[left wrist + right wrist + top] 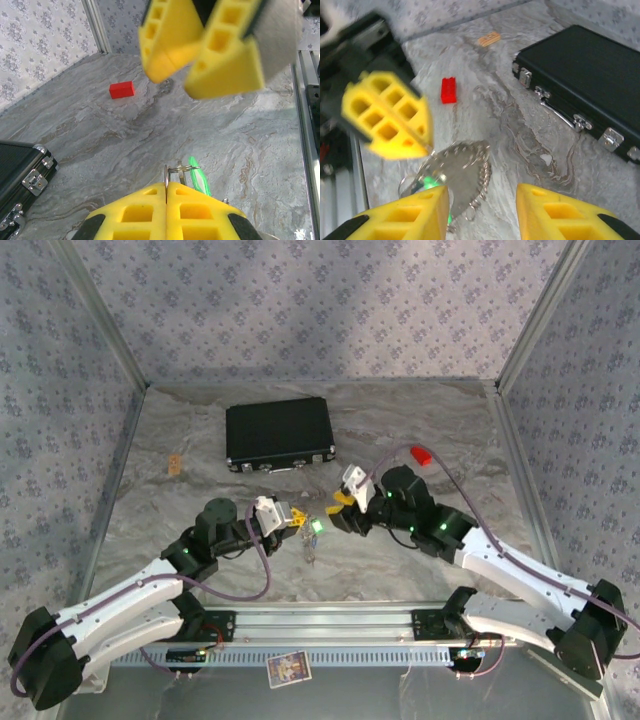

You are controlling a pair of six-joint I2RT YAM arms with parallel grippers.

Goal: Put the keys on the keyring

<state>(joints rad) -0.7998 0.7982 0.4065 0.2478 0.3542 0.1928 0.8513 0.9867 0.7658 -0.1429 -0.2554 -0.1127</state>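
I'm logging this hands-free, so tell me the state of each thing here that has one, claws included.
Left claw: shut on the keyring.
Right claw: open, holding nothing, facing the keyring.
Keyring: pinched by the left claw.
Green key: at the metal ring beside the left claw's tips.
Black case: closed, lying flat.
Red block: lying loose, apart from both claws.
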